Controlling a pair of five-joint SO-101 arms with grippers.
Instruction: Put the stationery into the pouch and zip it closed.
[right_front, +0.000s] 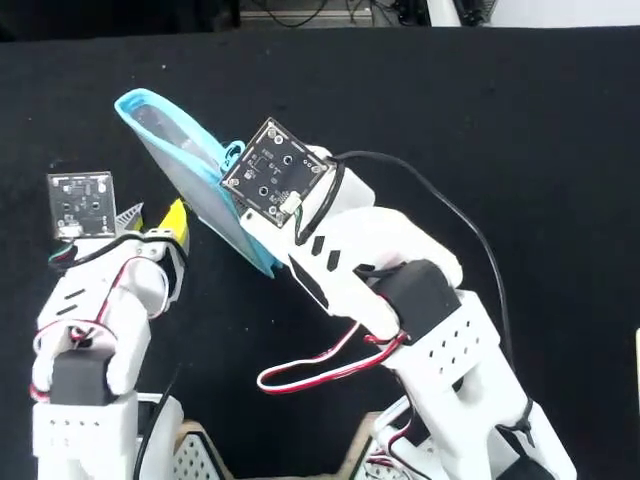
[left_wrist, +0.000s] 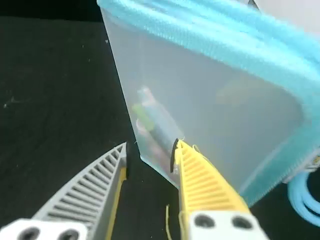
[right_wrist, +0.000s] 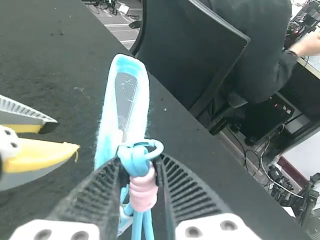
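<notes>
My right gripper is clamped on the blue pull cord just above its pink bead, so it holds the pouch by the zip end. From there the pouch stands on edge. In the high view its long axis runs diagonally away from that gripper toward the far left of the table.

My left gripper is partly open with the pouch's lower corner between its 2 fingers. The yellow finger is touching it or nearly so. Stationery shows through the translucent wall by that corner.

The left arm sits folded low and is nearer the pouch body. The right arm reaches over the pouch.

I judge the left must pinch that corner while the right pulls along the axis.
</notes>
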